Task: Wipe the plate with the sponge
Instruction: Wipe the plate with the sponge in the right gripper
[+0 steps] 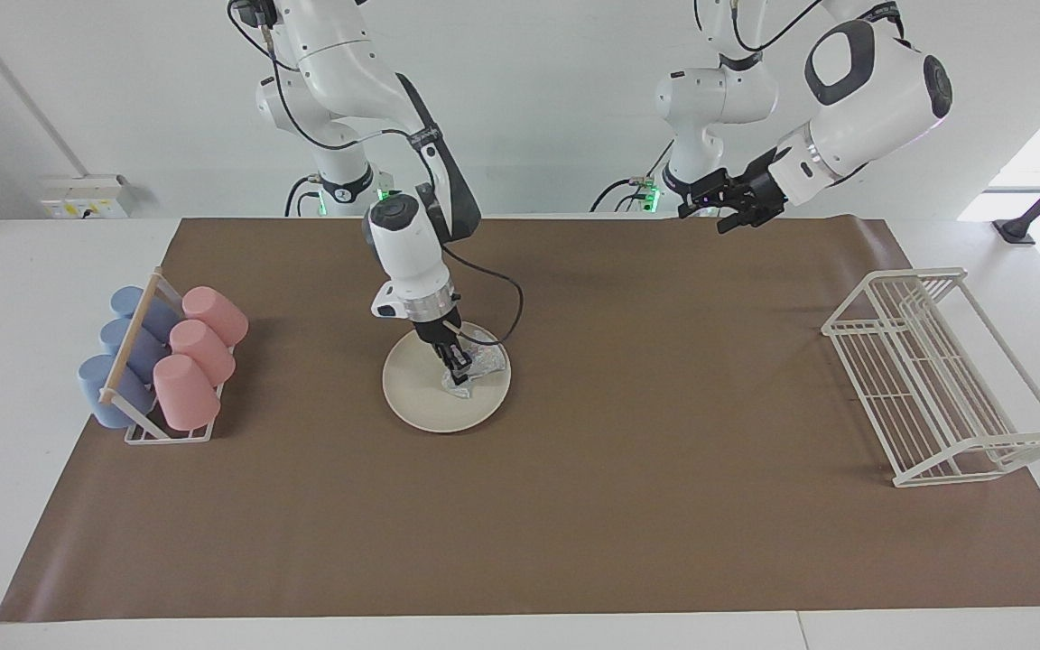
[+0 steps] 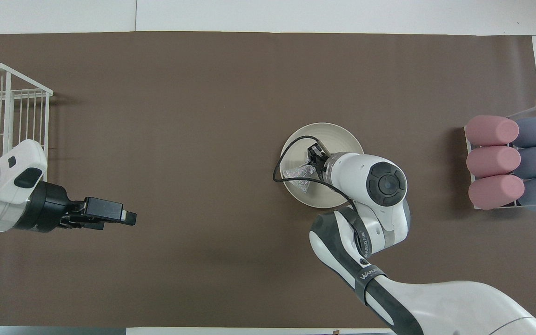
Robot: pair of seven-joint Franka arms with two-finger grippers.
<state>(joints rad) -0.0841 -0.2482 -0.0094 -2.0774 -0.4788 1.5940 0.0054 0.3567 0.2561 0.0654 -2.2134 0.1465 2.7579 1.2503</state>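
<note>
- Silvery sponge (image 1: 477, 363) sat pinched in your right gripper (image 1: 459, 365), pressed onto the plate (image 1: 425, 393) for wiping.
- Your left gripper (image 1: 737, 213) waited, raised well apart from the plate; I couldn't tell its fingers' state.
</note>
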